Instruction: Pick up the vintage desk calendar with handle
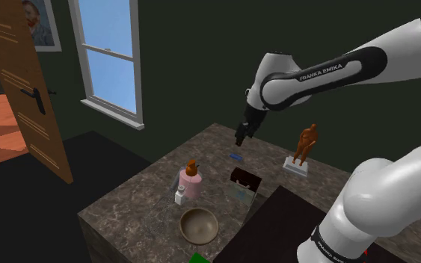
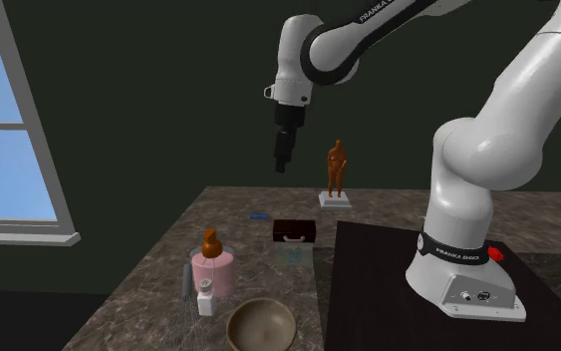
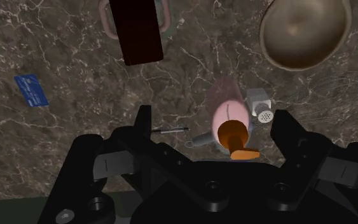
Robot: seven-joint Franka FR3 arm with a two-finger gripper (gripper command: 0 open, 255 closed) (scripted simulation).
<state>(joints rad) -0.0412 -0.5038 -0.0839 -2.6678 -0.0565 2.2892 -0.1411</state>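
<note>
risk noted: a straight descent would put the gripper (image 3: 214, 124) onto the pink bottle (image 3: 226, 109) under it, missing the dark calendar (image 3: 136, 28), which stands apart on the table (image 1: 126, 209) near the stand; arm stretched high, hand pointing down, jaws wide and empty.

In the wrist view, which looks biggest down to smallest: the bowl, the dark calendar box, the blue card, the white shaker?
1. the bowl, though cut by the frame
2. the dark calendar box, also cut
3. the blue card and the white shaker look about alike, so unranked
</note>
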